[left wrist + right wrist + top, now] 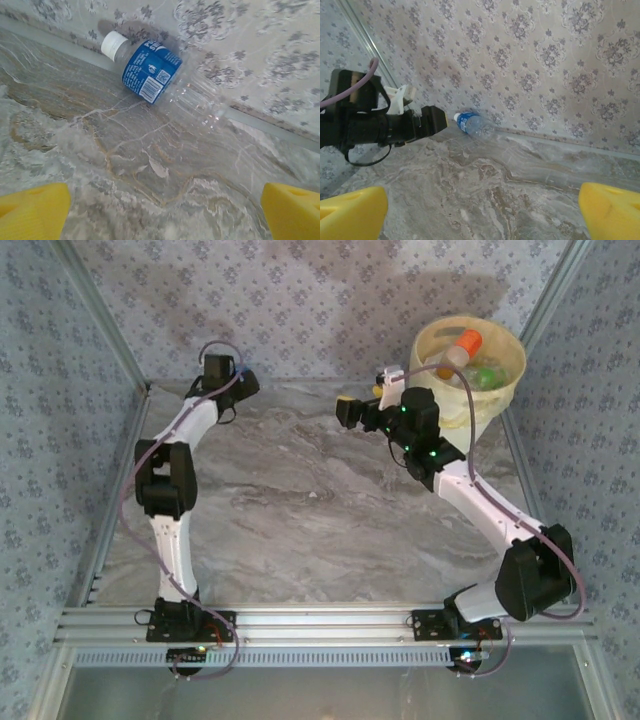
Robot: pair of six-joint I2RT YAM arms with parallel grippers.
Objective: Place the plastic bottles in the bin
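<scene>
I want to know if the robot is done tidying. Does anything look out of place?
Yes. One blue-label bottle lies on its side on the table by the back wall, not in the bin, where other bottles already sit. Nothing looks spilled.

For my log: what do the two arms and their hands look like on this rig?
The left arm and right arm have white links between black joint housings, and each is trailed by a mauve cable. Small green lights glow on the right arm. The left hand and right hand have blocky bright yellow fingertips.
</scene>
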